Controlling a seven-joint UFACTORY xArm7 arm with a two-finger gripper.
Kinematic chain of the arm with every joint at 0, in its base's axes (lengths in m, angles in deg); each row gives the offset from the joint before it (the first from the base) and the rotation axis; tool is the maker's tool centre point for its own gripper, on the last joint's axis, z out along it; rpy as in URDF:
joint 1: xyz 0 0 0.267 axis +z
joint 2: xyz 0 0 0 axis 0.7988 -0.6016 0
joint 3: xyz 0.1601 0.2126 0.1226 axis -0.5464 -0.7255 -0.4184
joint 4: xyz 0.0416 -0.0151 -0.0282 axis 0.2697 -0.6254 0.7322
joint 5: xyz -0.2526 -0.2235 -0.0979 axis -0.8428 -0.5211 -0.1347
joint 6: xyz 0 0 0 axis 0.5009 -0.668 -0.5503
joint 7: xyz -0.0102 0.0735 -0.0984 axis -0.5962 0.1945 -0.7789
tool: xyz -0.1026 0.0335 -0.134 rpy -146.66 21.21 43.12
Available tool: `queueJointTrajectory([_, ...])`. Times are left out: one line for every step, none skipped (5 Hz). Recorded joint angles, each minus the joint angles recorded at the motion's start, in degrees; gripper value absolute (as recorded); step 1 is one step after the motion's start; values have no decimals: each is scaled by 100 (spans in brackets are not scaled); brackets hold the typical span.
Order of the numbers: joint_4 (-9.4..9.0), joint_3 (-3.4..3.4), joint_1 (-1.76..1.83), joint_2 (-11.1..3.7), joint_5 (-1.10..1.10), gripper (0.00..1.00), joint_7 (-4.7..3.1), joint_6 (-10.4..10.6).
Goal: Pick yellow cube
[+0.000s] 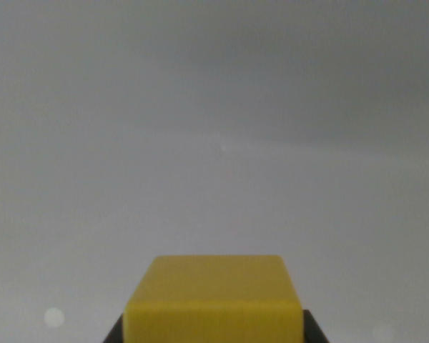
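The cube [213, 300] sits at six o'clock in the wrist view, cut off by the bottom edge. It is a plain yellow block with a matte, smooth skin; its top face shows as a trapezoid narrowing toward twelve o'clock, and its near face is a flat band of slightly brighter yellow with softly rounded corners. Faint horizontal streaks cross that near face.

Touching the cube at its lower left and lower right are two dark, dull wedges, the fingers [114, 333] of the gripper [213, 336], one on each side. They press against the cube's flanks, so the jaws are closed around it.

Beyond the cube, from nine through twelve to three o'clock, lies a blurred, even grey surface [214, 143], darker toward the top, with two pale round spots near the lower corners.
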State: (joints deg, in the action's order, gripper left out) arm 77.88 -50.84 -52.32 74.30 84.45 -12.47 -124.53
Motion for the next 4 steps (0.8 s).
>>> queueJointTrajectory([148, 0, -1, 118, -18, 100, 21, -265])
queueJointTrajectory([148, 0, -1, 118, -18, 100, 21, -265])
queueJointTrajectory([283, 0, -2, 225, -34, 100, 41, -507])
queueJointTrajectory([283, 0, -2, 225, -34, 100, 41, -507])
